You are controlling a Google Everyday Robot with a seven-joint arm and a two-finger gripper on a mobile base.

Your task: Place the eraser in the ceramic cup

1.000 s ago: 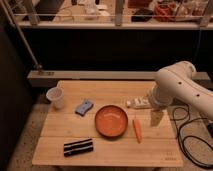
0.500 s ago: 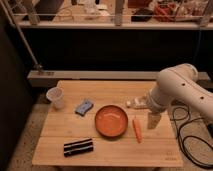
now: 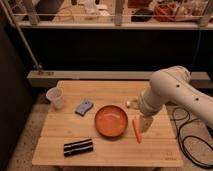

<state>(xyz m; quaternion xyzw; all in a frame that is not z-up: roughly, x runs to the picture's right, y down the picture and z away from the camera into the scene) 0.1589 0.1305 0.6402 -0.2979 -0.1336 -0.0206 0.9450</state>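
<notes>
The eraser (image 3: 78,147), a black bar with thin white stripes, lies near the table's front edge, left of centre. The ceramic cup (image 3: 55,97), small and whitish, stands upright at the table's left side. My gripper (image 3: 145,124) hangs from the white arm (image 3: 167,92) on the right, pointing down over the table beside the orange bowl's right rim, far from both eraser and cup. It is open and nothing sits between its fingers.
A wide orange bowl (image 3: 111,120) sits mid-table. A light-blue block (image 3: 84,106) lies to its left and an orange stick (image 3: 136,130) to its right, just by the gripper. A small clear bottle (image 3: 132,103) peeks out behind the arm. Black cable (image 3: 184,142) loops on the floor at right.
The arm has swung leftward over the table, bringing the gripper closer to the orange stick and bowl. The objects have not moved.
</notes>
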